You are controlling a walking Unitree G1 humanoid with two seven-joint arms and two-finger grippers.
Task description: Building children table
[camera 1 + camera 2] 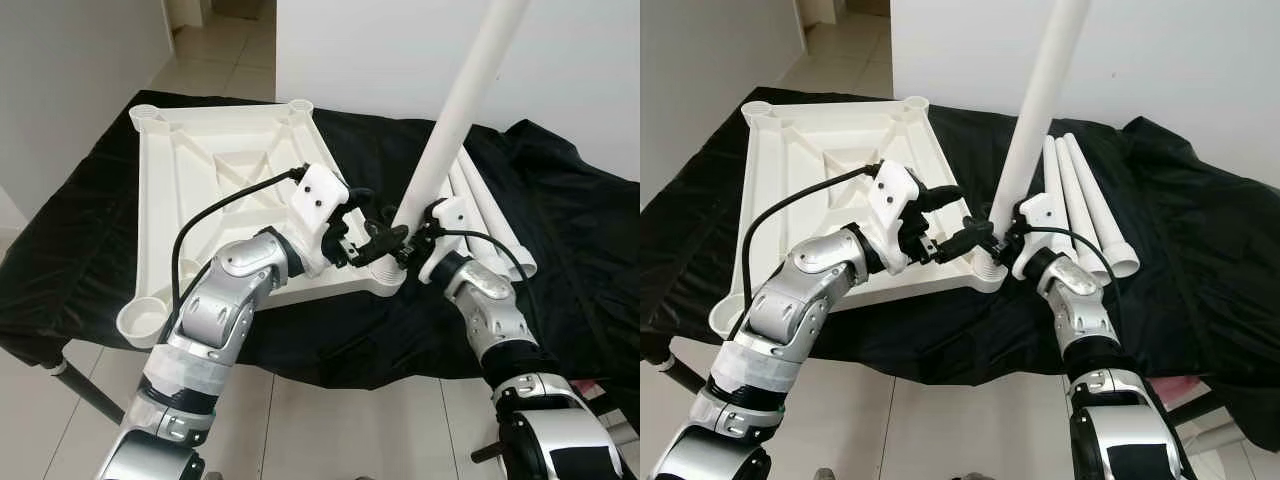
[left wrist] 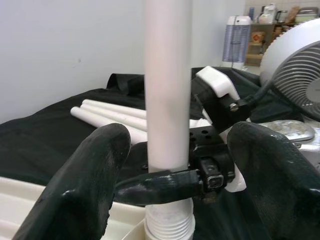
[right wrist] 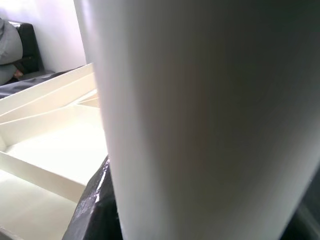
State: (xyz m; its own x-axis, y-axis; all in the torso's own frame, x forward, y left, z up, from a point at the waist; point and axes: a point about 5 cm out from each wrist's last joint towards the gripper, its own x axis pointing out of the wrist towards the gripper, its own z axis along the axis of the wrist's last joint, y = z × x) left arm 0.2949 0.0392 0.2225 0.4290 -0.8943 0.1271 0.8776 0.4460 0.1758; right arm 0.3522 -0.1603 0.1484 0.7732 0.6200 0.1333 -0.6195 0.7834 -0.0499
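An upturned white table top (image 1: 215,165) lies on a black cloth. A white leg (image 1: 455,110) stands upright in its near right corner socket (image 1: 388,283), leaning slightly right. My right gripper (image 1: 405,240) is shut on the leg just above the socket. My left gripper (image 1: 360,228) is open just left of the leg, and in the left wrist view its fingers (image 2: 82,185) sit either side of the leg (image 2: 167,100) without touching it. The leg's threaded end (image 2: 167,225) enters the socket. The right wrist view has the leg (image 3: 190,120) very close.
Three spare white legs (image 1: 1080,205) lie side by side on the cloth (image 1: 560,230) right of the table top. Open sockets sit at the other corners (image 1: 143,320). A fan (image 2: 295,70) stands beyond. White walls rise behind, and tiled floor lies below the near edge.
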